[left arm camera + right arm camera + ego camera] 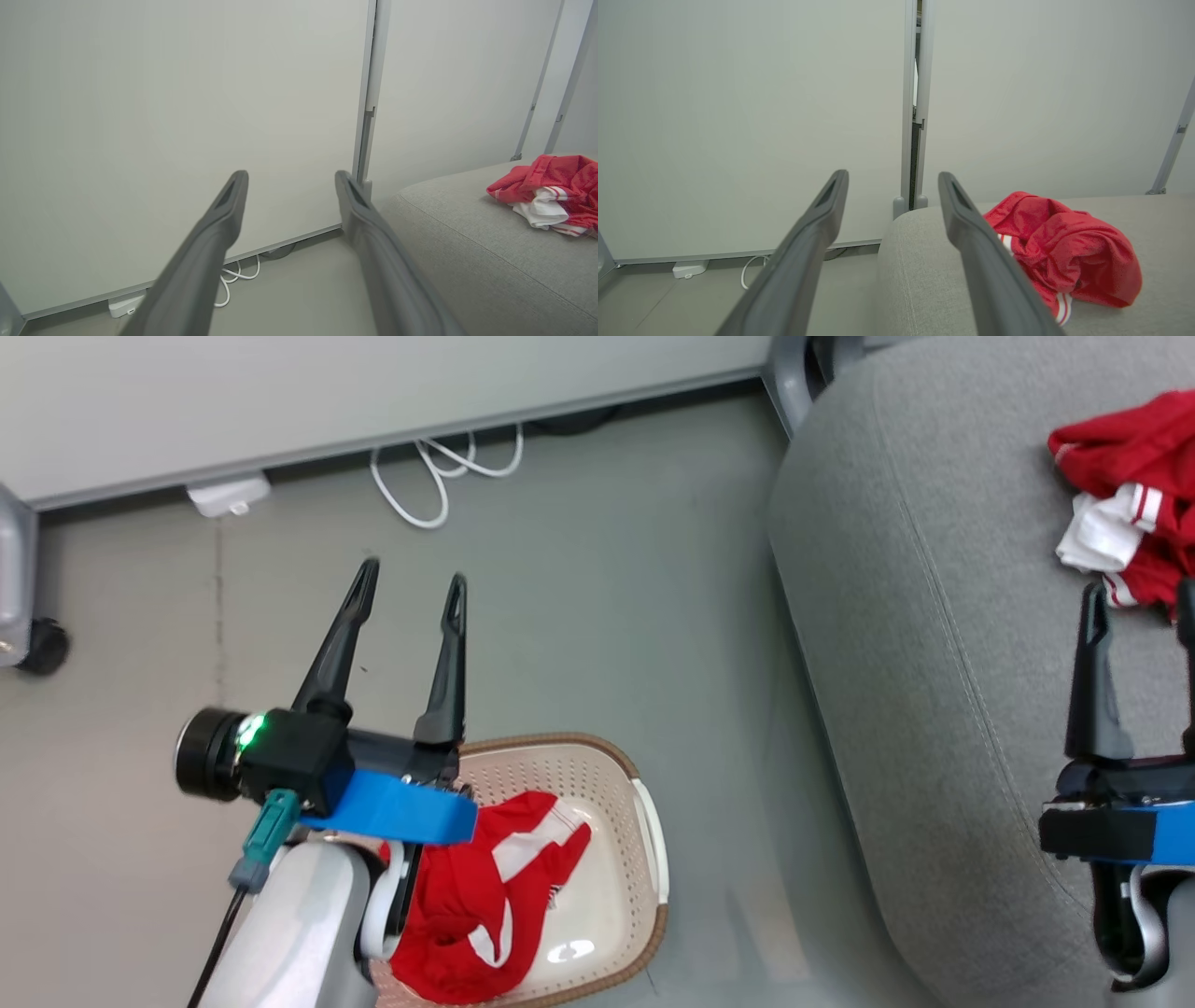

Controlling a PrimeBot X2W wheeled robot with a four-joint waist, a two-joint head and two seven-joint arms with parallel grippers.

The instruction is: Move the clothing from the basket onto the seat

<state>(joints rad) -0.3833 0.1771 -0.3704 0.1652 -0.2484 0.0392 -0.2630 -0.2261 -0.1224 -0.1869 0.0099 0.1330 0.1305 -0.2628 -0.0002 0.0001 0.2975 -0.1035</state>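
- The left gripper [413, 573] hangs over the grey floor [607, 569], its wrist above the basket's far rim. Its two dark fingers stand wide apart with nothing between them; in the left wrist view [290, 176] the pale wall panel [140, 116] and the floor show through the gap.
- The right gripper [1141, 588] is above the seat [915, 616], fingers also spread and empty. In the right wrist view [893, 175] the gap frames the wall and the seat's rounded left edge.
- The basket [597, 744], cream with a brown rim, stands on the floor near the seat's left edge, apart from it.
- A red garment [476, 905] with white stripes lies crumpled in the basket's bottom, reaching from its middle toward the near rim; the left forearm hides part of it.
- A second garment [1134, 448], red with white trim, lies bunched on the seat, well in from the left edge and toward the far side.
- The right gripper's fingertips are in the air, short of this second garment's near edge; they do not touch the cloth.
- A white cable [439, 476] loops on the floor along the foot of the wall, with a white plug block [227, 495] to its left.
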